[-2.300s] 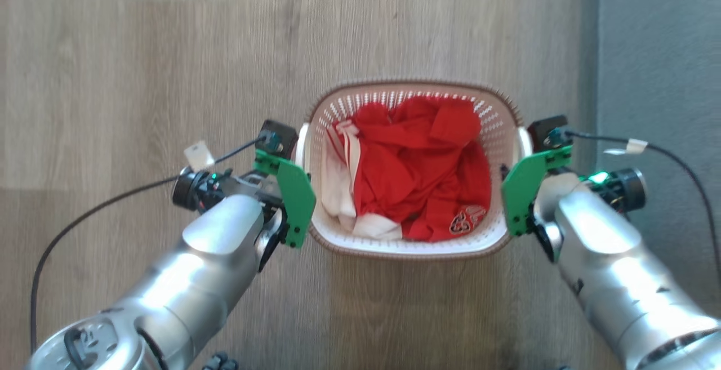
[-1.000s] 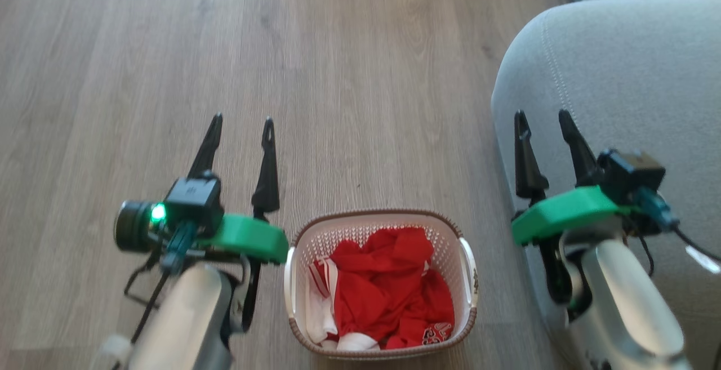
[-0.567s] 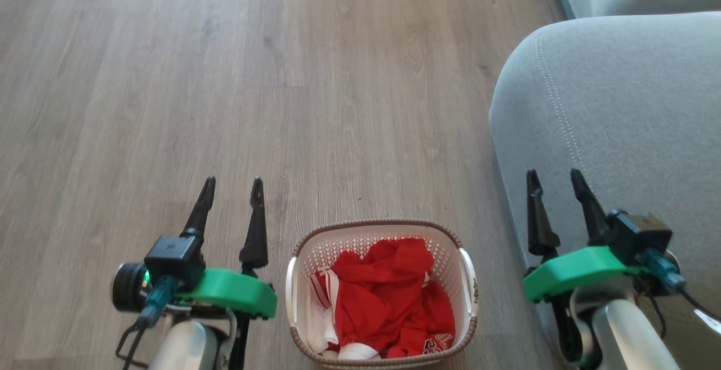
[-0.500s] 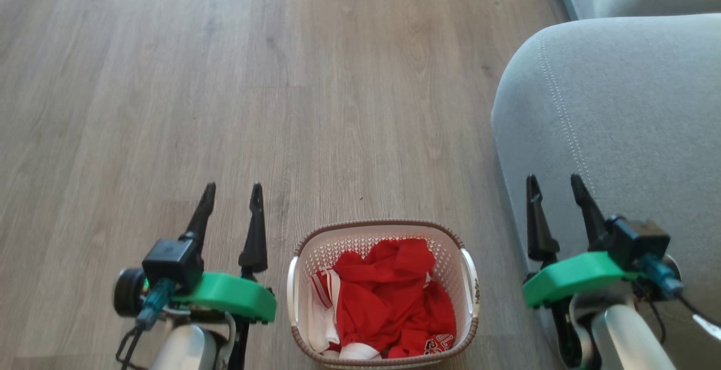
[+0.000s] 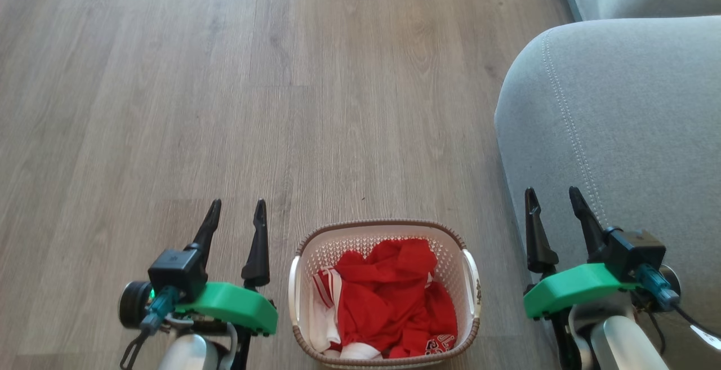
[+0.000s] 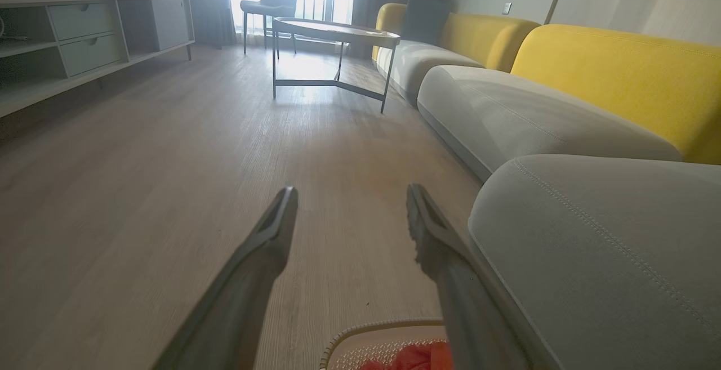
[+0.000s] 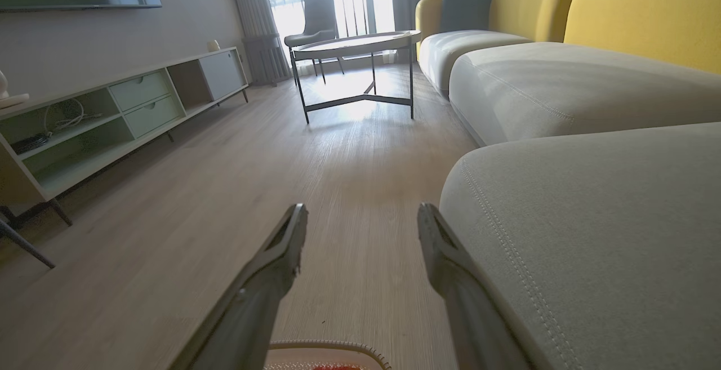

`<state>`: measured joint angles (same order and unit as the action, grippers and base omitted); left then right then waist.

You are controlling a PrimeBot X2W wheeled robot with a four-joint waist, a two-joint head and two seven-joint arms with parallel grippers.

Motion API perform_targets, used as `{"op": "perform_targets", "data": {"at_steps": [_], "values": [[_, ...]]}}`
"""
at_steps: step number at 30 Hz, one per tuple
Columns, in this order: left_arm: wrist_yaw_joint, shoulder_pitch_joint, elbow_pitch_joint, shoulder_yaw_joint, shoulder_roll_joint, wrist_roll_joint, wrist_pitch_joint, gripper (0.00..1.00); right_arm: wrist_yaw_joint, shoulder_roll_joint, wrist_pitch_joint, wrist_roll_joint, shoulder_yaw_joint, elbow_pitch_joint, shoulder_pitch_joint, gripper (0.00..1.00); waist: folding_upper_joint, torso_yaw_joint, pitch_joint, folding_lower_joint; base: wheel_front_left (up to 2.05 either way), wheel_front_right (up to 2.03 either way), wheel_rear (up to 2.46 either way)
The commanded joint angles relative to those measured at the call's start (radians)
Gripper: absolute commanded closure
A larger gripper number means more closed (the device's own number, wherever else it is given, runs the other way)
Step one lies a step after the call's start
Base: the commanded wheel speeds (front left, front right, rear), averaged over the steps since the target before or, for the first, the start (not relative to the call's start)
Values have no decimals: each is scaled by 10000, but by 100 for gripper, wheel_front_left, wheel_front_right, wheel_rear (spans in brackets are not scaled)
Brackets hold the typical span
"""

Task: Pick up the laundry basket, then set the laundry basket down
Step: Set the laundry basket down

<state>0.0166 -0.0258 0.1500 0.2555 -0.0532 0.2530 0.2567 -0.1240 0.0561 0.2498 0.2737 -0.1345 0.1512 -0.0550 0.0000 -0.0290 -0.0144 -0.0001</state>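
The laundry basket (image 5: pixel 469 280), cream-white with a brown braided rim and red and white clothing inside, stands on the wooden floor at the bottom centre of the head view. Its far rim also peeks in at the bottom of the left wrist view (image 6: pixel 383 325) and the right wrist view (image 7: pixel 326 346). My left gripper (image 5: pixel 237 208) hovers open to the basket's left, fingers pointing away from me, holding nothing. My right gripper (image 5: pixel 552 195) is open to the basket's right, over the sofa's edge, also holding nothing. Neither touches the basket.
A grey sofa seat (image 5: pixel 619 122) rises close to the basket's right side. Further off stand a yellow-backed sofa (image 6: pixel 614 60), a round coffee table (image 6: pixel 335 29), a low shelf unit (image 7: pixel 112 111) along the left wall and a chair (image 7: pixel 315 12) by the window.
Both grippers let go of the basket's side handles and swung up and forward. The head camera rose, so the basket now sits low in the picture; the grippers have since sunk slightly.
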Motion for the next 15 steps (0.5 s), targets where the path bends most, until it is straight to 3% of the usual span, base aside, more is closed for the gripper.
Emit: {"op": "perform_targets", "data": {"at_steps": [1, 15], "values": [[-59, -421, -243, -279, 28, 60, 51, 0, -67, -58, 120, -88, -204, -275, -327, 0, 0, 6, 2, 1, 0, 0, 0], [-53, -448, -388, -286, 29, 158, 51, 0, -67, -59, 120, -116, -217, -234, -367, 0, 0, 18, -10, 1, 0, 0, 0]]}}
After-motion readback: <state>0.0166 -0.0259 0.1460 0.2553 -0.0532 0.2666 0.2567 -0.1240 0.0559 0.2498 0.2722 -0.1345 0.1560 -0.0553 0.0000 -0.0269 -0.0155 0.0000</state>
